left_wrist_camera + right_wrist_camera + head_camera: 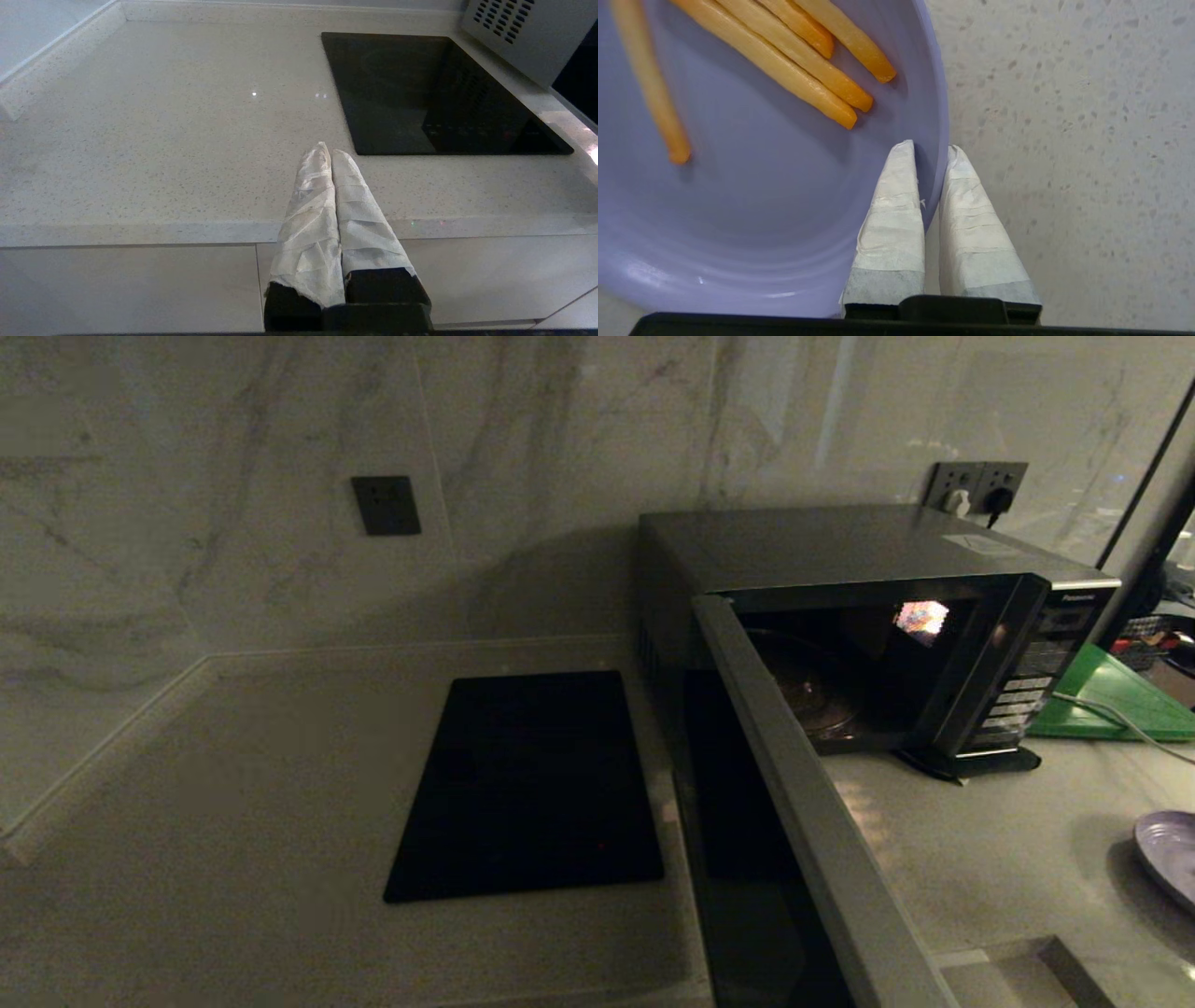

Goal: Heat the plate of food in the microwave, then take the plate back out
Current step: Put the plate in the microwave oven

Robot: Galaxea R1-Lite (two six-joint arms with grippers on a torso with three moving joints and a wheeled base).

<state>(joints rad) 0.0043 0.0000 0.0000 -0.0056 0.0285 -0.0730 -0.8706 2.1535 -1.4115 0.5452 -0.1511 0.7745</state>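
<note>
Your right end effector [931, 151] pinches the rim of the plate of food [752, 196]: one tape-wrapped finger lies inside the shallow lavender bowl, the other outside against the speckled stone bench [1064, 140]. The plate is smooth and glossy, round, with a softly stepped wall. On it lie thin orange fry-like sticks [803, 70], four close together and one apart.

In the head view you see only an edge of the plate at the far right of the bench, well apart from the microwave [840, 551]. That oven is a boxy silver-grey shell with a dark button panel [1027, 681] on its right side. Its door [803, 803] stands swung wide toward you, showing the dim cavity and a round glass turntable [812, 695].

Your left end effector [331, 151] hovers over the pale bench near its front edge, its two white wrapped fingers pressed together on nothing. Beside it sits the flat black glass cooktop [420, 93], rectangular and reflective. A flat green board [1111, 695] lies just right of the microwave.
</note>
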